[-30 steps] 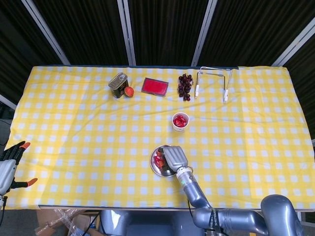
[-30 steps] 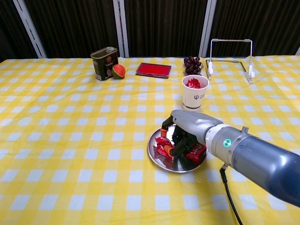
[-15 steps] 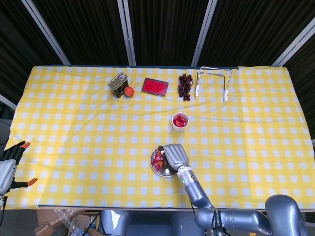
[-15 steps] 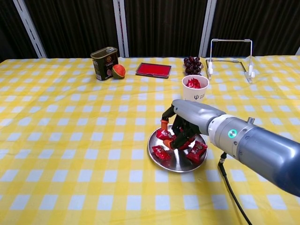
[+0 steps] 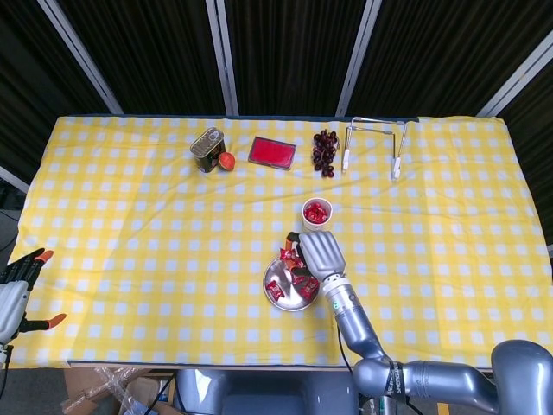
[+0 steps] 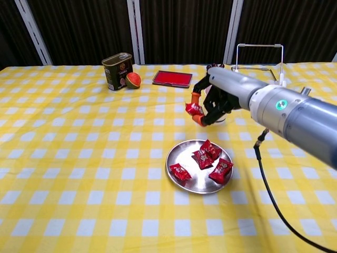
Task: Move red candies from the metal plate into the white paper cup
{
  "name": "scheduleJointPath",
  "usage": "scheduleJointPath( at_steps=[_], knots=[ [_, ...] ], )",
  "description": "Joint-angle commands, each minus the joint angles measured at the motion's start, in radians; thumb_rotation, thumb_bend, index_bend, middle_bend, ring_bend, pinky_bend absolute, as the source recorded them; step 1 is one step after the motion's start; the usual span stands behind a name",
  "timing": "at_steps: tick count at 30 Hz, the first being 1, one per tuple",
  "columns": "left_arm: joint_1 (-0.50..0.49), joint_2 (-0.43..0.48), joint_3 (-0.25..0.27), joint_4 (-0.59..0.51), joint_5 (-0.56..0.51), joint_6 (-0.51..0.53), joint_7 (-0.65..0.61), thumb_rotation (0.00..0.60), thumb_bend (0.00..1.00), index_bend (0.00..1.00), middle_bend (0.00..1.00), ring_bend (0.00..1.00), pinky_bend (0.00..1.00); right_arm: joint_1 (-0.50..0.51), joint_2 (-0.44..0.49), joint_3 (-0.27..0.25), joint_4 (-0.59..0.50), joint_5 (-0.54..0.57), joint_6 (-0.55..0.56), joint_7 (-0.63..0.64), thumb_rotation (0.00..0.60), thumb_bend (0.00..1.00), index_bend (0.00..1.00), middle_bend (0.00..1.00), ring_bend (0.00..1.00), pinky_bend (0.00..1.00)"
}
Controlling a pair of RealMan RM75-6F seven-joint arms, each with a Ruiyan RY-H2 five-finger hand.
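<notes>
The metal plate (image 6: 182, 155) sits on the yellow checked cloth with several red candies (image 6: 202, 157) in it; in the head view the plate (image 5: 283, 274) lies just below my right hand. My right hand (image 6: 217, 96) hangs above the table behind the plate and pinches one red candy (image 6: 194, 109) at its fingertips. From the head camera that hand (image 5: 320, 252) lies between plate and cup, candy (image 5: 287, 252) at its left. The white paper cup (image 5: 317, 213) holds red candies; in the chest view the hand mostly hides it. My left hand (image 5: 17, 290) stays open at the table's near left corner.
Along the far side stand a tin can (image 6: 117, 71) with a round orange-red fruit (image 6: 132, 80) beside it, a flat red box (image 6: 172, 78), dark grapes (image 5: 325, 151) and a wire rack (image 6: 258, 60). A black cable (image 6: 268, 184) hangs from my right forearm.
My right hand lifted off the plate with one red candy and moved up and away toward the cup. Candies left on the plate shifted. The left hand stayed still.
</notes>
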Motion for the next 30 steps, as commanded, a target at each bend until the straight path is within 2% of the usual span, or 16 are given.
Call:
scheduleJointPath(
  at_steps=[1,7,13,20,30],
  knots=[
    [0.0,-0.001,-0.001,0.0,0.0,0.0,0.0,0.6,0.03,0.0,0.0,0.0,0.0,0.014,0.017,0.032,0.019,-0.005,0.006,0.011,0.6,0.43,0.59,0.84,0.84,0.98],
    [-0.001,-0.003,-0.001,-0.002,-0.005,-0.002,0.004,0.6,0.03,0.0,0.0,0.0,0.0,0.05,0.024,0.084,0.114,0.021,-0.012,0.019,0.6,0.43,0.59,0.84,0.84,0.98],
    [-0.002,-0.004,-0.004,-0.004,-0.011,-0.004,0.006,0.6,0.03,0.0,0.0,0.0,0.0,0.079,0.006,0.108,0.234,0.052,-0.043,0.044,0.6,0.43,0.59,0.84,0.84,0.98],
    [-0.006,-0.002,-0.006,-0.007,-0.022,-0.014,0.004,0.6,0.03,0.0,0.0,0.0,0.0,0.09,-0.024,0.099,0.357,0.086,-0.088,0.076,0.6,0.43,0.59,0.84,0.84,0.98],
    [-0.007,0.0,-0.003,-0.009,-0.02,-0.018,0.005,0.6,0.03,0.0,0.0,0.0,0.0,0.086,-0.04,0.079,0.394,0.077,-0.101,0.107,0.6,0.43,0.58,0.84,0.84,0.98]
  ],
)
